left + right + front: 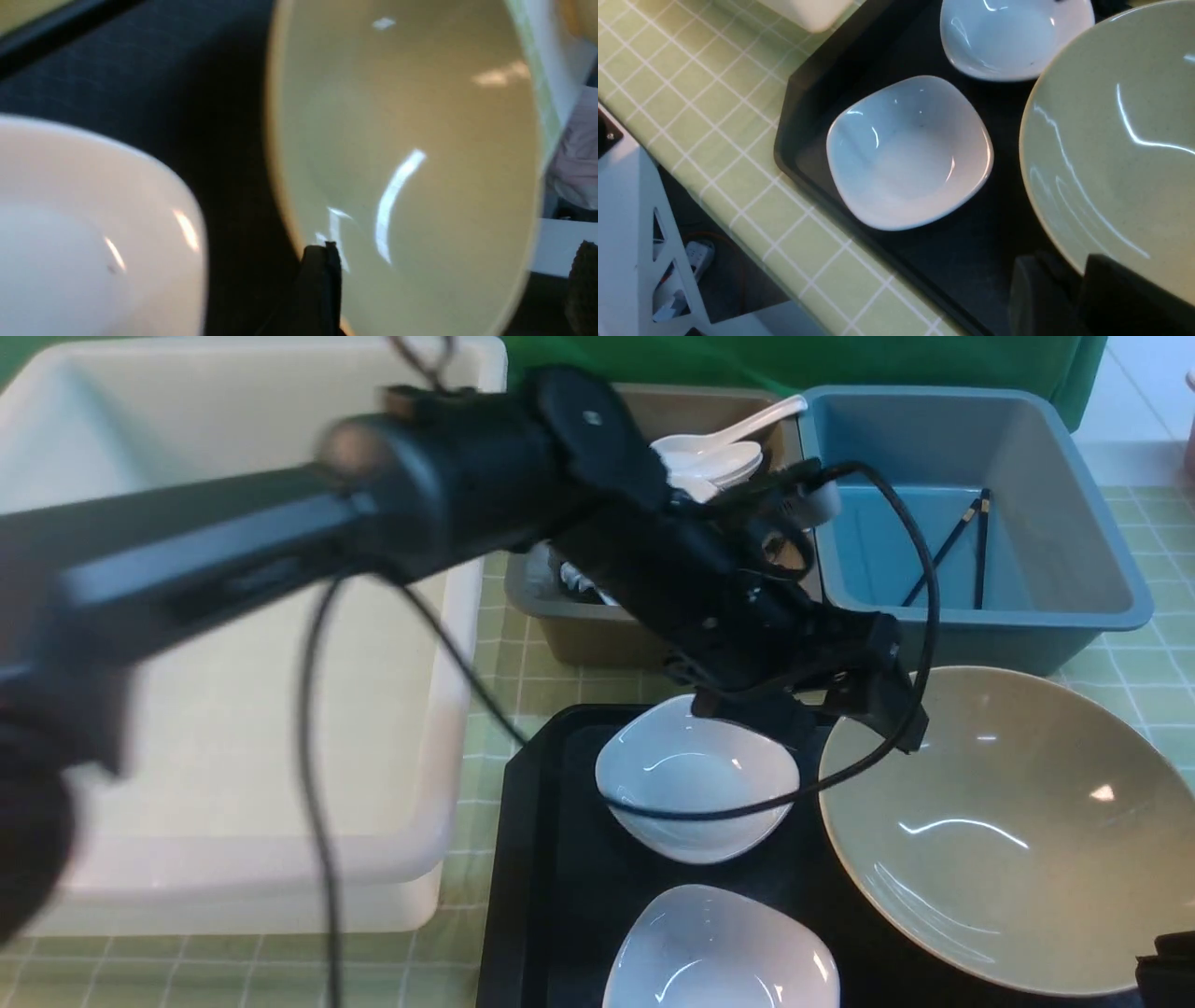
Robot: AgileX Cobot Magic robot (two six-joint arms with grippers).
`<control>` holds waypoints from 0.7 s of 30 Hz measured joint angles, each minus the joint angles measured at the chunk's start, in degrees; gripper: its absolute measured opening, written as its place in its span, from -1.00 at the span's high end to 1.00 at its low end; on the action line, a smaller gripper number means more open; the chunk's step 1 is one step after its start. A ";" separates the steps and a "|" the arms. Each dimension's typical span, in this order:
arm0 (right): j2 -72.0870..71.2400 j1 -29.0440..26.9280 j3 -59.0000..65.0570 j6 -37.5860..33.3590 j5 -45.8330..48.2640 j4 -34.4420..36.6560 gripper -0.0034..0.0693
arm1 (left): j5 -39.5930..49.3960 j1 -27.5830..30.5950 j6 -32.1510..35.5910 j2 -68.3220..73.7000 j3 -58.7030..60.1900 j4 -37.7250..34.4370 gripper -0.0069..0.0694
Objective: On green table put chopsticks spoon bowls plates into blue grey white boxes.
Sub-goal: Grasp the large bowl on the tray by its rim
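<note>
I'd lower the left pincer, jaws parted, astride the rim of the wide glossy tan-olive ceramic bowl and close gently, since glaze slips; the bowl lies on the black textured tray, its ten o'clock rim just under that pincer. The right pincer at five o'clock has closed.

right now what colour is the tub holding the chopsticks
The tub holding the chopsticks is teal blue, best seen in the front view.
</note>
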 joint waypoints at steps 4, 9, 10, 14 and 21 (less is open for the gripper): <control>0.00 0.00 0.00 0.00 0.21 0.00 0.49 | 1.42 0.00 -2.86 5.44 -4.46 4.05 -0.75; 0.00 0.00 0.06 0.00 0.16 -0.06 0.49 | 1.88 0.00 -2.45 8.23 -5.07 3.08 -0.52; 0.00 0.00 0.06 0.00 0.10 -0.19 0.49 | 2.15 0.00 -1.65 8.80 -5.12 2.36 -0.44; 0.00 0.00 0.06 0.00 -0.47 -1.22 0.48 | 3.45 0.00 3.01 10.50 -5.12 -1.35 0.11; 0.00 0.00 0.06 0.00 -0.91 -1.53 0.46 | 5.48 0.06 4.35 10.76 -7.79 -0.90 0.77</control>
